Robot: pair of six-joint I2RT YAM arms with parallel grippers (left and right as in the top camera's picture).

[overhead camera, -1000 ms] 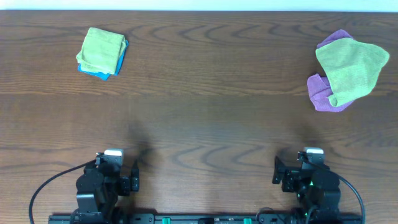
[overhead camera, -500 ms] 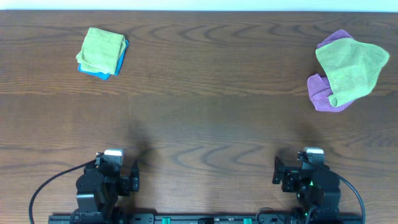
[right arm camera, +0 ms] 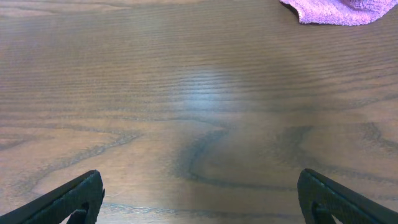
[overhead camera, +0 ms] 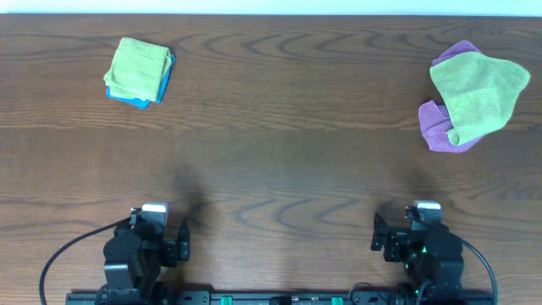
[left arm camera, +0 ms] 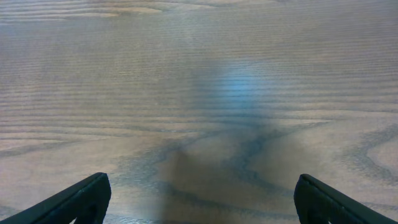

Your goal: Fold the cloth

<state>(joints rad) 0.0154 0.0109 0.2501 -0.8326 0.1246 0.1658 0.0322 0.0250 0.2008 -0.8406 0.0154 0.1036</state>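
An unfolded green cloth lies crumpled on top of a purple cloth at the far right of the table. The purple cloth's edge also shows at the top of the right wrist view. A folded green cloth sits on a folded blue cloth at the far left. My left gripper is open and empty over bare wood near the front edge. My right gripper is open and empty over bare wood, well short of the purple cloth.
The brown wooden table spans the whole view. Both arm bases and their cables sit at the front edge, left and right.
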